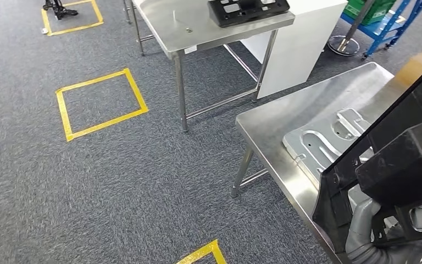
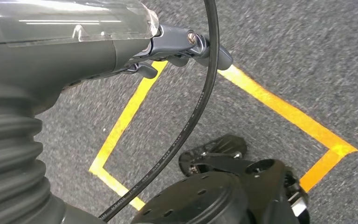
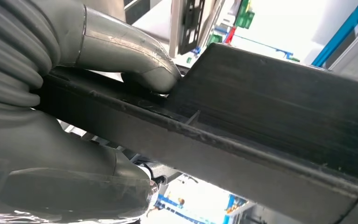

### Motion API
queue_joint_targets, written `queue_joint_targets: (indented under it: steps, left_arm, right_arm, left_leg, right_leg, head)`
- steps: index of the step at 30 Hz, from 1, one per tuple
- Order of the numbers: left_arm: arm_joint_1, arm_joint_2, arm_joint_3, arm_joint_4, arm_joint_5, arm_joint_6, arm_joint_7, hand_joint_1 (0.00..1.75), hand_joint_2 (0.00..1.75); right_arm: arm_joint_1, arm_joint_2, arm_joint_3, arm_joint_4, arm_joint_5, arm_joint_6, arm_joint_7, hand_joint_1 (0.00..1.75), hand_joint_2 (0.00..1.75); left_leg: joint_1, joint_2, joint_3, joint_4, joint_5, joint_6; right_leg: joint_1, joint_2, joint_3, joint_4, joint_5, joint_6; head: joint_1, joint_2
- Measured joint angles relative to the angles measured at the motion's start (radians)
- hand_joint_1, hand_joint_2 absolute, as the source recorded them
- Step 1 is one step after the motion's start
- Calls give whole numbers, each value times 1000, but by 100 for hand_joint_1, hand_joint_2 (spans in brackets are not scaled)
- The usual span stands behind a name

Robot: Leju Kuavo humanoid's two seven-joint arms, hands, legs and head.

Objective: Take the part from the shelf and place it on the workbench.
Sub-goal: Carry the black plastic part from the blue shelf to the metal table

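While right hand (image 1: 362,228) grips the long black plastic part (image 1: 395,159) over the steel workbench's (image 1: 269,124) front edge | left hand (image 2: 177,51) fingers curled, apparently empty

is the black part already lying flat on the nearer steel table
No, the right robot hand holds the black part tilted above the steel table.

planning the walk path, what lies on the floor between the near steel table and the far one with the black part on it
In the head view, bare grey carpet separates the near table from the far table.

Workshop, steel workbenches (image 1: 264,124), floor tape (image 1: 100,104)
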Motion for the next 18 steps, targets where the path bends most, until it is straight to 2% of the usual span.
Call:
queue_joint_targets:
  steps: [2,3,5,6,8,9,10,11,12,13,14,15,16,17,18]
  left_arm:
    - [-1,-1,0,0,0,0,0,0,175]
    - [-2,-2,0,0,0,0,0,0,175]
    - [-3,-2,0,0,0,0,0,0,175]
    - [-4,-2,0,0,0,0,0,0,175]
    - [-3,0,-1,0,0,0,-1,0,175]
    - [-2,1,-1,0,0,0,-1,0,175]
    - [-1,1,0,0,0,0,-1,0,175]
    - [1,2,0,0,0,0,0,0,175]
    - [2,2,0,0,0,0,0,0,175]
    - [2,3,1,0,0,0,0,0,175]
    - [2,3,1,0,0,0,0,0,175]
    - [2,4,1,0,0,0,0,0,175]
    - [2,4,0,0,0,0,0,0,175]
    - [1,4,0,0,0,0,0,0,175]
    - [0,4,0,0,-1,0,0,0,175]
  right_arm:
    - [-1,0,0,0,0,0,0,175,175]
    - [-1,-1,0,0,0,0,0,175,175]
    - [0,-1,0,-1,0,0,0,175,175]
    - [1,-1,0,-1,0,0,0,175,175]
    - [-1,-1,1,-1,0,0,0,175,175]
    - [-1,-1,2,-1,0,0,0,175,175]
    - [-2,-1,3,-1,0,0,0,175,175]
    - [-2,-1,3,0,0,0,0,175,175]
    - [-2,-1,4,0,0,0,0,175,175]
    - [-1,-1,4,1,0,0,0,175,175]
    - [-1,-1,4,1,0,0,0,175,175]
    - [-1,-1,4,1,0,0,0,175,175]
    - [-1,-1,4,1,0,0,0,175,175]
    - [-1,-1,4,1,0,0,0,175,175]
    - [-1,-1,4,1,0,0,0,175,175]
  left_leg:
    - [-3,16,9,-1,-6,-7]
    - [-4,24,11,-2,-8,-11]
    - [-5,43,21,-9,-10,-20]
    - [-5,41,26,-7,-16,-25]
    - [-4,2,12,41,-50,-32]
    - [-2,-27,-14,96,-79,-34]
    - [-1,-47,-48,162,-108,-36]
    - [-1,-56,-81,220,-126,-37]
    - [-1,-59,-104,253,-126,-39]
    - [-1,-60,-109,247,-105,-40]
    - [0,-61,-97,204,-68,-41]
    - [1,-65,-72,138,-28,-40]
    - [0,-72,-49,78,0,-39]
    - [0,-77,-33,37,15,-35]
    - [-2,-81,-27,17,19,-30]
  right_leg:
    - [14,-40,60,-115,38,-18]
    - [20,-50,69,-137,40,-25]
    - [22,-32,71,-146,42,-33]
    - [19,-20,76,-155,45,-36]
    - [10,1,90,-174,54,-44]
    - [7,11,93,-177,56,-48]
    - [6,22,93,-177,56,-50]
    - [6,33,93,-175,55,-51]
    - [6,45,93,-173,53,-52]
    - [5,55,93,-170,51,-51]
    - [4,65,94,-166,48,-49]
    - [3,73,94,-159,44,-45]
    - [4,79,92,-151,39,-40]
    - [4,85,89,-143,35,-35]
    - [5,88,86,-139,32,-29]
  head:
    - [0,0]
    - [0,0]
    - [1,0]
    - [1,0]
    - [-2,0]
    - [-3,0]
    - [-5,0]
    - [-5,0]
    - [-6,0]
    - [-6,0]
    - [-6,0]
    - [-7,0]
    - [-7,0]
    - [-8,0]
    - [-8,0]
